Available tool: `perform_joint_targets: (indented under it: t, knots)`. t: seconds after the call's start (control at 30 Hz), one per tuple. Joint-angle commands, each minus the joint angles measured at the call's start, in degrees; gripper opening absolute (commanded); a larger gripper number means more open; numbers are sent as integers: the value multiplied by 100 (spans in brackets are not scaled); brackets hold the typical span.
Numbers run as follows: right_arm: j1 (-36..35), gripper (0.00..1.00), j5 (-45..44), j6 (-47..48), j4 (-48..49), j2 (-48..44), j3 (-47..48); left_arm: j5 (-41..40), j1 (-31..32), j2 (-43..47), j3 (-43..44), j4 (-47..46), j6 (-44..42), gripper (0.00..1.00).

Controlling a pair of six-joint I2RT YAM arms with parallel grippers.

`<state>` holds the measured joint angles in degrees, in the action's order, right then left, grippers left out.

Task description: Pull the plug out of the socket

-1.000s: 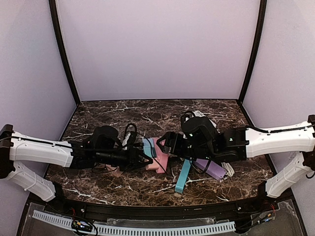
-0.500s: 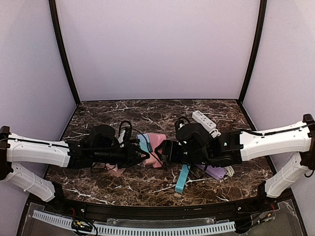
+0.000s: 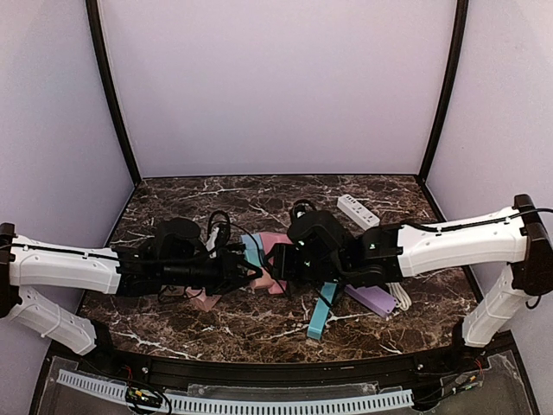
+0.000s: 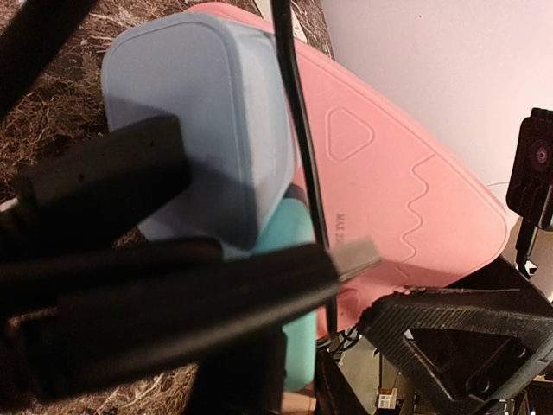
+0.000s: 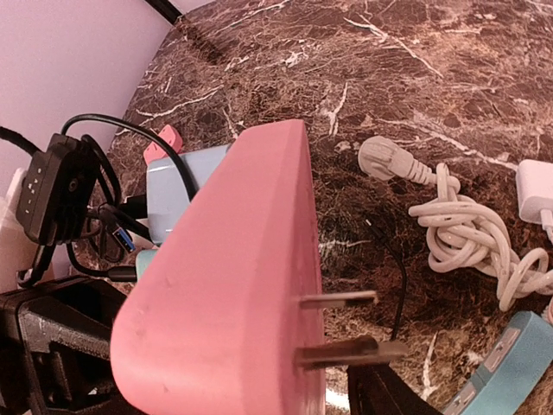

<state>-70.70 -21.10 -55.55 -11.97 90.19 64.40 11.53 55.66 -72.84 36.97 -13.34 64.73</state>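
Where the two arms meet at the middle of the top view, the pink plug [image 3: 275, 252] is held above the marble table [image 3: 190, 199]. Its long axis is laid roughly up and down the frame, and the light-blue block [image 3: 253, 251] is pressed against its left side. The left gripper [image 3: 244, 271] is set at the block from the left, the right gripper [image 3: 280, 264] at the plug from the right. A teal power strip [image 3: 321, 311], a purple strip [image 3: 373, 299] and a white strip [image 3: 357, 210] are scattered to the right.

From the left wrist, the block [image 4: 190, 104] is seen at upper left against the plug [image 4: 389, 190], whose long axis is slanted from upper left to lower right. The block's lower end is pinched between the dark fingers [image 4: 104, 181].

From the right wrist, the plug [image 5: 233, 259] is shown slanting from lower left to upper right, its two bare metal prongs [image 5: 341, 300] pointed at the right edge. The jaws are spread with the plug between them. A coiled white cable [image 5: 467, 233] is seen at right.
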Motion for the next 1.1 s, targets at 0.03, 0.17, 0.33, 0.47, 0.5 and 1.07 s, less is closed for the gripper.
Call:
perform_joint_targets:
  t: [0.03,0.17,0.33,0.47,0.5,1.07]
  knots:
    - [66,51,-252,287,37,254,316,42,-27,265,56,-305,-145,1]
    - [86,35,-377,245,37,313,375,17,-28,273,60,-242,-178,1]
    - [100,2,-493,156,37,334,427,4,-29,270,82,-139,-218,10]
    - [100,0,-638,104,41,293,485,26,-28,227,74,-50,-226,35]
    - [104,0,-679,112,49,288,505,34,-26,218,74,-26,-229,39]
    - [107,0,-622,354,375,236,639,140,-21,-28,149,147,-243,52]
